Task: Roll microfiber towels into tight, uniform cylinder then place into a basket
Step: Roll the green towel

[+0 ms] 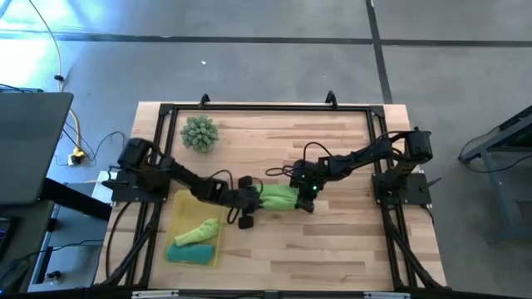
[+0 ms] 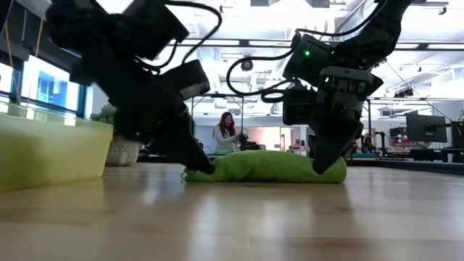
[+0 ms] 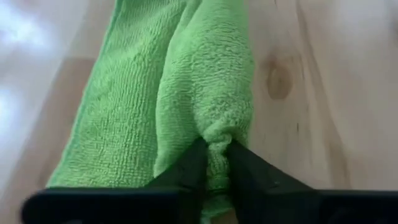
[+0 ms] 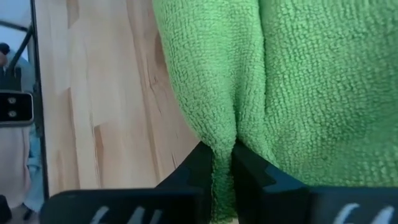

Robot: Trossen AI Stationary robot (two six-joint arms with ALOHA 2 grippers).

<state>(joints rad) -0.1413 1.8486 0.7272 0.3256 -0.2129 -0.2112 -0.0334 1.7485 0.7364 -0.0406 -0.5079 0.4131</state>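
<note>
1. The wooden table (image 1: pixel 349 241) carries everything, with both dark arms reaching in toward its middle.
2. The yellow basket (image 1: pixel 179 208) sits at the left front part of the table – inside it lie a rolled lime green towel (image 1: pixel 198 232) and a teal towel (image 1: pixel 193 252), side by side and touching.
3. A third lime green towel (image 1: pixel 278 197), loosely rolled, lies on the bare wood just right of the basket, between the two grippers.
4. The potted succulent (image 1: pixel 199 133) rests well apart, toward the back left.
5. The left gripper (image 3: pixel 214 163) is down at the roll's left end, its fingers pinching a fold of cloth.
6. The right gripper (image 4: pixel 221 163) is at the right end – fingers likewise pressed onto a pinch of the same towel.
</note>
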